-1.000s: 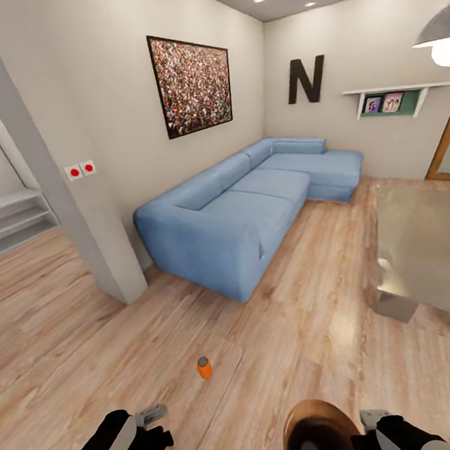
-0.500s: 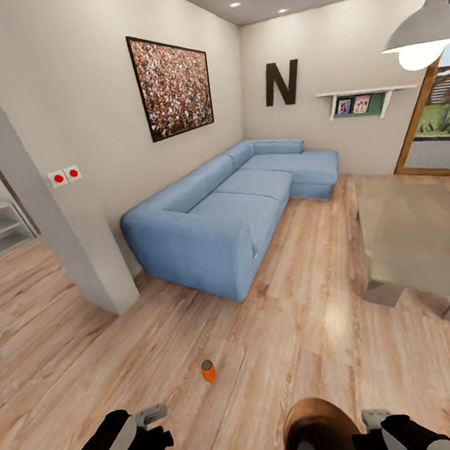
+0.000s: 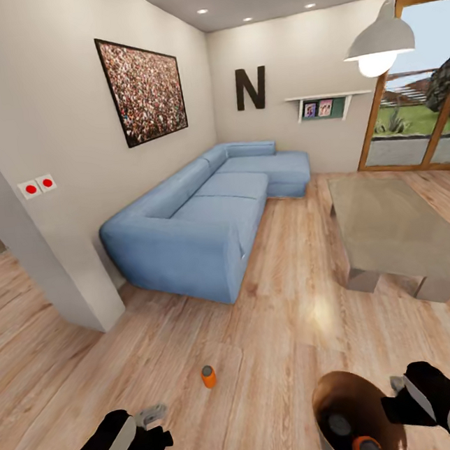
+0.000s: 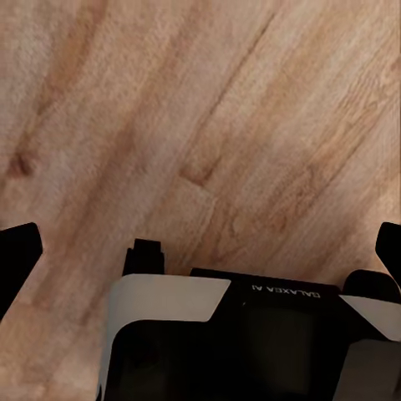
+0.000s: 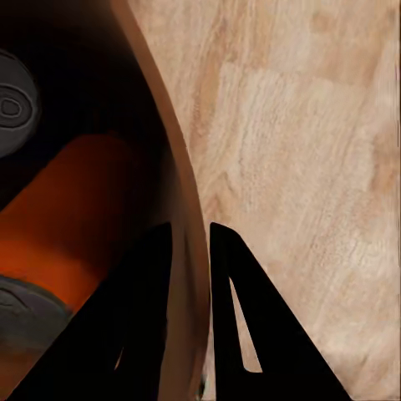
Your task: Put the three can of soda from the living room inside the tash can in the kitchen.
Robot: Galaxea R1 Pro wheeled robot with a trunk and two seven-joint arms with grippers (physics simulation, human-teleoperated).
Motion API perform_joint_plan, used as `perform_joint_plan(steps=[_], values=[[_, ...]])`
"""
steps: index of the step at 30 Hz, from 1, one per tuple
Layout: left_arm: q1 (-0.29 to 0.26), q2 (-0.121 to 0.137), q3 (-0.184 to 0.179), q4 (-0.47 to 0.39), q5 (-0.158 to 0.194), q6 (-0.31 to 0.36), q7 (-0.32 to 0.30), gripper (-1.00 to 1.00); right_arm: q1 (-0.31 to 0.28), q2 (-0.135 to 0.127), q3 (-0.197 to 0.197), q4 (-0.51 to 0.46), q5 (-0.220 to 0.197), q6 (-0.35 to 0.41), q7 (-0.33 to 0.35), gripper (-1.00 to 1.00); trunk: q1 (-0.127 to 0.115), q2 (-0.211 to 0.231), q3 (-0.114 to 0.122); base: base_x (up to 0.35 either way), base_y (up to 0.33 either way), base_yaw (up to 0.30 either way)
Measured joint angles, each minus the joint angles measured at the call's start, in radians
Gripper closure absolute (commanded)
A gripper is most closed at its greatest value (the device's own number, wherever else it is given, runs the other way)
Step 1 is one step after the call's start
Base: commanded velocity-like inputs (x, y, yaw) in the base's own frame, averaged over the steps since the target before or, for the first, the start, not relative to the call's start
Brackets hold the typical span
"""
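Observation:
One orange can of soda (image 3: 209,376) with a grey top stands upright on the light wood floor of the living room, a little ahead and to the right of my left gripper (image 3: 151,415). In the left wrist view that gripper (image 4: 200,242) is open over bare floorboards. My right gripper (image 3: 398,401) is shut on the rim of the brown tash can (image 3: 345,397). In the right wrist view its fingers (image 5: 242,309) pinch the bin's wall (image 5: 180,192). Inside the bin lie an orange can (image 5: 75,209) and a grey can top (image 5: 12,100).
A long blue corner sofa (image 3: 196,221) runs along the left wall. A glass coffee table (image 3: 394,225) stands at the right, under a pendant lamp (image 3: 380,40). A wall corner (image 3: 41,276) juts out at the left. Glass doors (image 3: 417,124) are at the far right.
The camera has swung to the right, so the sofa and wall slid left and the glass doors came into view. My right gripper and the bin now sit further right in the picture.

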Motion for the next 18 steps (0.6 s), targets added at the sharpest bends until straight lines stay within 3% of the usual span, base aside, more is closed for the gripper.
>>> perform_joint_plan(steps=[2,4,6,8,9,11,12,14,18], values=[[0.0,-0.001,0.0,0.0,0.0,0.0,0.001,-1.0,-0.006,-0.014,-0.024,-0.177,-0.009,0.182,0.02,1.0,0.0,0.0,0.002,0.0,0.35,-0.124],[0.0,-0.003,-0.002,0.0,0.0,0.0,0.001,-1.0,-0.008,-0.023,-0.053,-0.299,-0.021,0.24,0.03,1.0,0.0,0.0,0.005,0.0,0.35,-0.097],[0.0,-0.003,-0.008,0.0,0.0,0.0,0.001,-1.0,-0.01,-0.041,-0.09,-0.379,-0.04,0.261,0.035,1.0,0.0,0.0,0.008,0.0,0.35,-0.081],[0.0,-0.003,-0.011,0.0,0.0,0.0,0.001,-1.0,-0.011,-0.064,-0.125,-0.419,-0.033,0.26,0.036,1.0,0.0,0.0,0.011,0.0,0.35,-0.054],[0.0,-0.003,-0.013,0.0,0.0,0.001,0.001,-1.0,-0.01,-0.085,-0.171,-0.412,-0.04,0.261,0.038,1.0,0.0,0.0,0.012,0.0,0.35,-0.034],[0.0,-0.003,-0.014,0.0,0.0,0.001,0.001,-1.0,-0.011,-0.113,-0.241,-0.446,0.014,0.255,0.034,1.0,0.0,0.0,0.014,0.0,0.35,-0.022],[0.0,-0.002,-0.015,0.0,0.0,0.002,0.001,-1.0,-0.01,-0.127,-0.311,-0.452,0.023,0.256,0.034,1.0,0.0,0.0,0.015,0.0,0.35,-0.014],[0.0,-0.002,-0.015,0.0,0.0,0.003,0.0,-1.0,-0.01,-0.134,-0.397,-0.458,0.04,0.255,0.034,1.0,0.0,0.0,0.017,0.0,0.35,-0.008],[-0.003,-0.006,-0.014,-0.008,0.0,0.01,-0.001,-1.0,-0.01,-0.135,-0.447,-0.463,-0.027,0.261,0.041,1.0,0.0,0.0,0.021,0.0,0.35,-0.042]])
